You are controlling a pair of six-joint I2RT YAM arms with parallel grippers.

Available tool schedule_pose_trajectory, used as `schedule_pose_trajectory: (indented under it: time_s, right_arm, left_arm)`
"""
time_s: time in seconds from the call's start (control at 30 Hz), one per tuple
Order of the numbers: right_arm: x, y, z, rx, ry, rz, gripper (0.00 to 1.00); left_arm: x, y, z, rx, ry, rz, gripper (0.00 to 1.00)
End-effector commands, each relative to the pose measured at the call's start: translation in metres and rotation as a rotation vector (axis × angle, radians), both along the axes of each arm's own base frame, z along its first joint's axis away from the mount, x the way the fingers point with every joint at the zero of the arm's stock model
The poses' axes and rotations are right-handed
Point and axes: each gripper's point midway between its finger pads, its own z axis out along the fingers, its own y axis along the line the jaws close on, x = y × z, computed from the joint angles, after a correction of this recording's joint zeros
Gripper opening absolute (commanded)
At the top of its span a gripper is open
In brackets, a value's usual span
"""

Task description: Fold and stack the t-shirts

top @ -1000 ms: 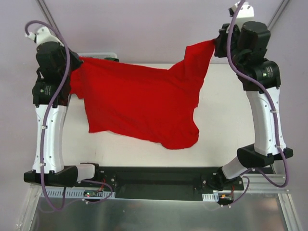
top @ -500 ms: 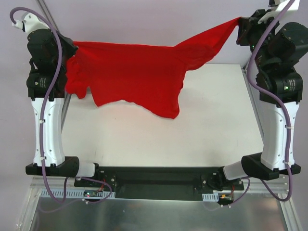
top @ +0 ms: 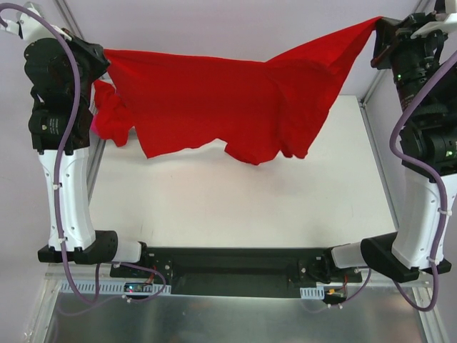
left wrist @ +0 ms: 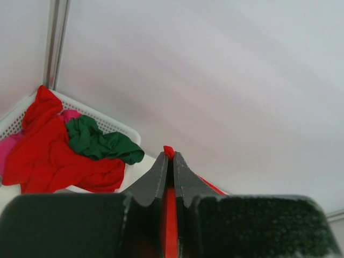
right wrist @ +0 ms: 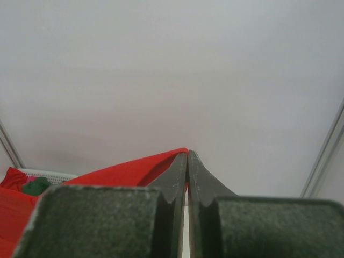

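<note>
A large red t-shirt (top: 228, 100) hangs stretched in the air between my two grippers, high above the white table (top: 235, 207), its lower edge dangling free. My left gripper (top: 102, 58) is shut on its left end; red cloth shows between the jaws in the left wrist view (left wrist: 170, 152). My right gripper (top: 377, 30) is shut on its right end, with the shirt (right wrist: 129, 171) running off to the left of the jaws (right wrist: 187, 155). More red t-shirts (left wrist: 59, 158) and a dark green one (left wrist: 99, 141) lie crumpled in the basket.
A white lattice basket (left wrist: 115, 127) stands at the table's far left corner, with a bit of pink cloth (left wrist: 11, 148) in it. Metal frame posts (left wrist: 54, 43) rise at the back corners. A grey wall lies behind.
Both grippers have risen and moved further apart, to the far corners. The red t-shirt has lifted off the table and is pulled tauter along its top edge.
</note>
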Motion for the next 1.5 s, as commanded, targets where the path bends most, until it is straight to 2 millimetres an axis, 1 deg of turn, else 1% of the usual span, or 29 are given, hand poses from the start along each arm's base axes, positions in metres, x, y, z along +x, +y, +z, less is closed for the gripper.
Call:
schedule_pose_trajectory:
  time_s: [0.0, 0.1, 0.17, 0.2, 0.3, 0.33, 0.4, 0.43, 0.5, 0.57, 0.6, 0.63, 0.7, 0.73, 0.77, 0.83, 0.87, 0.9, 0.97, 1.0, 1.1, 1.13, 1.2, 1.23, 1.27, 1.3, 1.33, 1.37, 1.47]
  right_arm:
    - [-0.032, -0.022, 0.024, -0.016, -0.086, -0.081, 0.01]
    - [-0.035, -0.026, 0.024, -0.02, -0.085, -0.095, 0.01]
    - [-0.036, -0.021, 0.021, -0.019, -0.075, -0.068, 0.01]
    - [-0.038, -0.015, 0.019, -0.015, -0.064, -0.031, 0.01]
    - [-0.056, -0.012, 0.025, -0.016, -0.089, 0.008, 0.01]
    - [-0.07, -0.014, 0.033, -0.012, -0.12, 0.013, 0.01]
    - [-0.087, -0.015, 0.041, -0.017, -0.151, 0.025, 0.01]
    - [-0.1, -0.018, 0.049, -0.014, -0.183, 0.027, 0.01]
    - [-0.105, -0.025, 0.052, -0.006, -0.195, -0.002, 0.01]
    - [-0.102, -0.028, 0.05, -0.01, -0.182, -0.023, 0.01]
    - [-0.101, -0.029, 0.049, -0.014, -0.177, -0.029, 0.01]
    - [-0.102, -0.029, 0.049, -0.012, -0.18, -0.032, 0.01]
    - [-0.104, -0.035, 0.056, -0.007, -0.206, -0.062, 0.01]
    - [-0.106, -0.037, 0.06, -0.003, -0.221, -0.073, 0.01]
    - [-0.108, -0.039, 0.066, -0.012, -0.242, -0.083, 0.01]
    - [-0.112, -0.039, 0.073, 0.002, -0.264, -0.078, 0.01]
    - [-0.114, -0.039, 0.072, 0.006, -0.261, -0.076, 0.01]
    - [-0.119, -0.041, 0.071, 0.013, -0.26, -0.076, 0.01]
    - [-0.121, -0.044, 0.063, 0.008, -0.233, -0.087, 0.01]
    - [-0.124, -0.047, 0.06, -0.004, -0.225, -0.102, 0.01]
    - [-0.14, -0.055, 0.053, -0.035, -0.218, -0.134, 0.01]
    - [-0.157, -0.059, 0.057, -0.028, -0.244, -0.131, 0.01]
    - [-0.174, -0.059, 0.06, -0.03, -0.274, -0.113, 0.01]
    - [-0.192, -0.062, 0.064, -0.025, -0.308, -0.105, 0.01]
    - [-0.2, -0.062, 0.066, -0.024, -0.32, -0.102, 0.01]
    - [-0.207, -0.06, 0.067, -0.028, -0.334, -0.084, 0.01]
    - [-0.219, -0.061, 0.069, -0.02, -0.352, -0.085, 0.01]
    - [-0.224, -0.06, 0.069, -0.017, -0.361, -0.076, 0.01]
    - [-0.245, -0.048, 0.075, -0.027, -0.409, -0.044, 0.01]
  left_arm:
    - [0.0, -0.005, 0.013, 0.008, -0.039, -0.039, 0.0]
    - [-0.001, -0.013, 0.014, 0.002, -0.039, -0.087, 0.0]
    - [-0.005, -0.023, 0.015, -0.006, -0.043, -0.139, 0.0]
    - [-0.008, -0.025, 0.016, -0.008, -0.046, -0.153, 0.0]
    - [-0.022, -0.031, 0.023, 0.006, -0.065, -0.19, 0.0]
    - [-0.033, -0.032, 0.03, 0.011, -0.087, -0.193, 0.0]
    - [-0.047, -0.038, 0.039, 0.014, -0.115, -0.225, 0.0]
    - [-0.06, -0.038, 0.048, 0.017, -0.142, -0.23, 0.0]
    - [-0.076, -0.041, 0.062, 0.016, -0.187, -0.244, 0.0]
    - [-0.093, -0.042, 0.078, 0.014, -0.236, -0.253, 0.0]
    - [-0.099, -0.042, 0.082, 0.014, -0.252, -0.25, 0.0]
    - [-0.109, -0.041, 0.088, 0.015, -0.275, -0.242, 0.0]
    - [-0.117, -0.033, 0.092, 0.015, -0.291, -0.202, 0.0]
    - [-0.126, -0.03, 0.095, 0.015, -0.306, -0.182, 0.0]
    - [-0.126, -0.027, 0.093, 0.017, -0.301, -0.169, 0.0]
    - [-0.135, -0.026, 0.092, 0.01, -0.308, -0.161, 0.0]
    - [-0.135, -0.026, 0.088, -0.003, -0.299, -0.163, 0.0]
    - [-0.145, -0.027, 0.089, -0.009, -0.31, -0.164, 0.0]
    - [-0.15, -0.024, 0.085, -0.017, -0.305, -0.15, 0.0]
    - [-0.16, -0.024, 0.086, -0.014, -0.319, -0.148, 0.0]
    - [-0.177, -0.021, 0.092, -0.005, -0.348, -0.135, 0.0]
    - [-0.182, -0.022, 0.096, 0.0, -0.362, -0.138, 0.0]
    - [-0.196, -0.023, 0.104, 0.002, -0.394, -0.148, 0.0]
    - [-0.202, -0.024, 0.107, 0.003, -0.408, -0.154, 0.0]
    - [-0.21, -0.026, 0.112, 0.003, -0.429, -0.166, 0.0]
    - [-0.218, -0.028, 0.116, 0.002, -0.448, -0.175, 0.0]
    - [-0.229, -0.03, 0.122, 0.004, -0.475, -0.187, 0.0]
    - [-0.238, -0.033, 0.127, 0.004, -0.495, -0.203, 0.0]
    - [-0.267, -0.031, 0.139, 0.017, -0.561, -0.193, 0.0]
